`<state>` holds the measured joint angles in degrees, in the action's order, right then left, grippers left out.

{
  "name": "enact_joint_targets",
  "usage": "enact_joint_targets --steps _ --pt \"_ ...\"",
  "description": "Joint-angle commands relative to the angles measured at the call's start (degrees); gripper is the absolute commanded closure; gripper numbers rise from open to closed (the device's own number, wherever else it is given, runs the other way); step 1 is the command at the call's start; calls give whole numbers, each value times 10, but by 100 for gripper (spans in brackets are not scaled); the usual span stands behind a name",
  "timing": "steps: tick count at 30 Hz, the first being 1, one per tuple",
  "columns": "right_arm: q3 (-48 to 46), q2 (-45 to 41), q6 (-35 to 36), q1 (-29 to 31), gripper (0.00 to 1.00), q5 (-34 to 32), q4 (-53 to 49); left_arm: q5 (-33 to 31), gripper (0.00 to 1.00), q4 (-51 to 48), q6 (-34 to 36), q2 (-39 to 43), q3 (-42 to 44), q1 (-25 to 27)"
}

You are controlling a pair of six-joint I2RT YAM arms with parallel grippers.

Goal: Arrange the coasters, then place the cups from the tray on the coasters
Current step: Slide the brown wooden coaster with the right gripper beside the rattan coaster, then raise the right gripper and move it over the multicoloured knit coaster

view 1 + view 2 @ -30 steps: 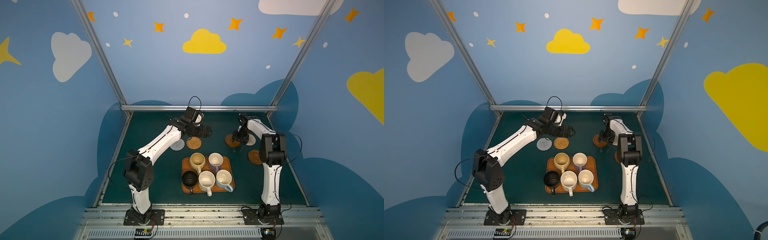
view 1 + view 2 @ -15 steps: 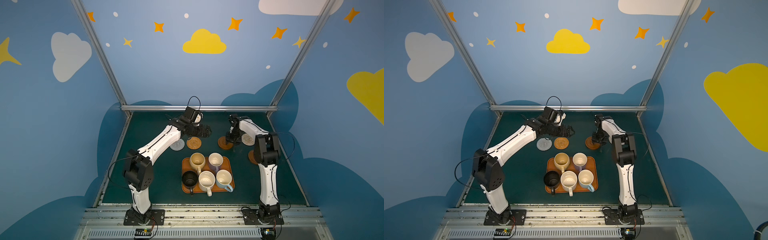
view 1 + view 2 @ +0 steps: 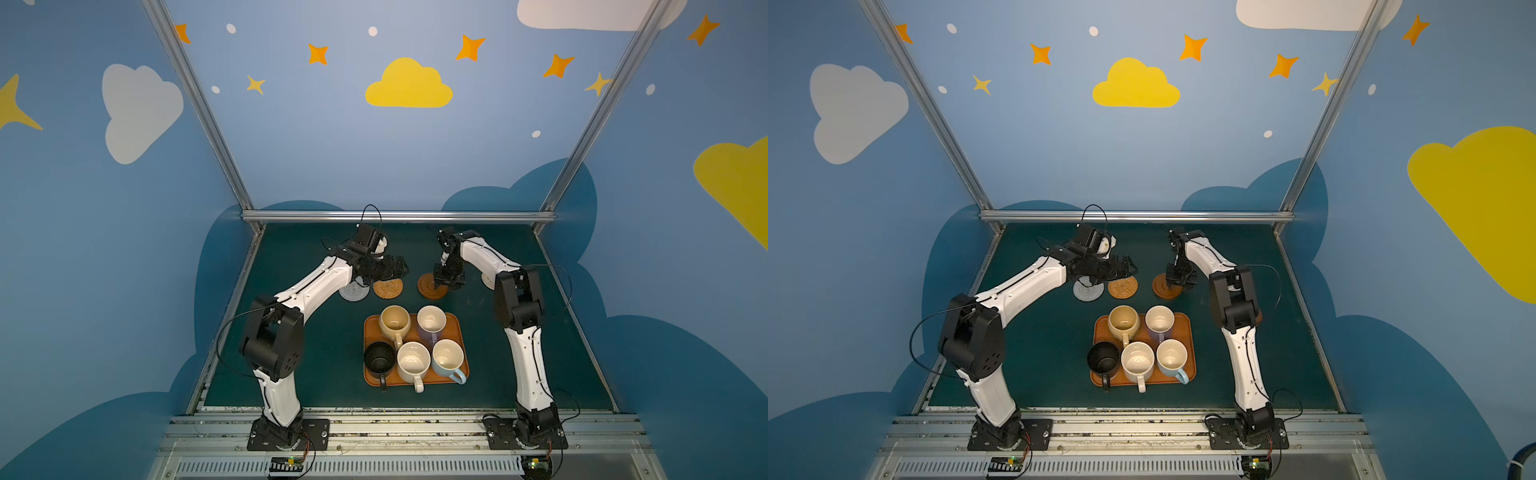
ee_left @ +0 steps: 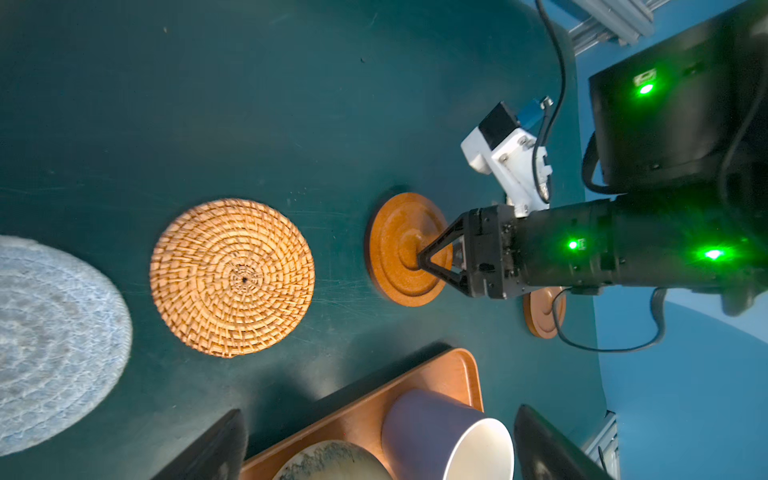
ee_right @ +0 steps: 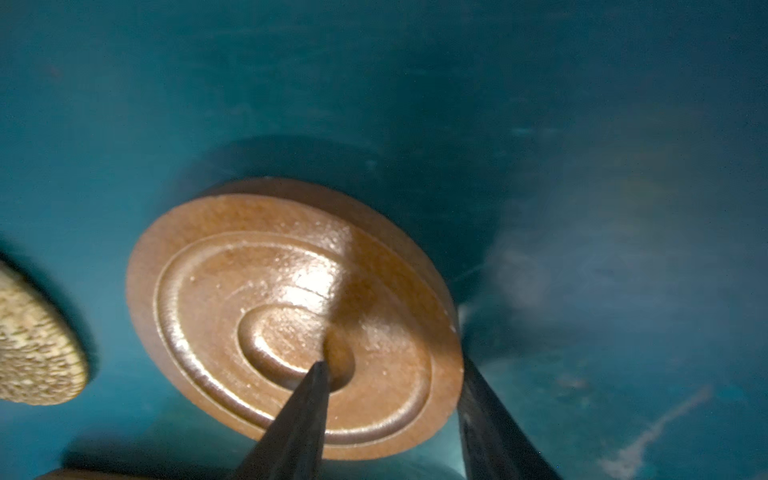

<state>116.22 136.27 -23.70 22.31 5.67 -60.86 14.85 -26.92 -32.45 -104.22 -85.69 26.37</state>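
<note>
Lining up the coasters looks like the job right now. The right gripper [image 3: 439, 286] is down on a brown coaster [image 5: 249, 291]. That coaster sits on the green surface [image 3: 316, 353], behind the tray [image 3: 457, 322]. It is near the straw coaster [image 3: 388, 288] but not touching it.

To do this well, slide the brown coaster gently and flat into line with the straw one and the grey coaster [image 3: 354, 291]. Leave a small gap, then let go and lift straight up.

The right gripper is about half open. One finger rests in the little dip in the middle of the brown coaster. The other sits against its outer edge. It looks like a pinch, though the close view is too blurry to be sure.

The left gripper [image 3: 399, 266] hangs wide open near the straw coaster and holds nothing. All five cups [image 3: 394, 322] sit on the tray.
</note>
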Motion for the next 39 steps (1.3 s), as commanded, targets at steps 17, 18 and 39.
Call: enact_joint_targets --steps 17,18,39 --pt "77 45 -27 25 50 7 -36 19 0 16 -6 28 4 -1" --pt "77 42 -27 25 50 6 -36 20 0 16 -6 29 5 -1" --pt "45 -171 -16 25 18 -39 -43 26 0 -34 1 73 -48 -1"
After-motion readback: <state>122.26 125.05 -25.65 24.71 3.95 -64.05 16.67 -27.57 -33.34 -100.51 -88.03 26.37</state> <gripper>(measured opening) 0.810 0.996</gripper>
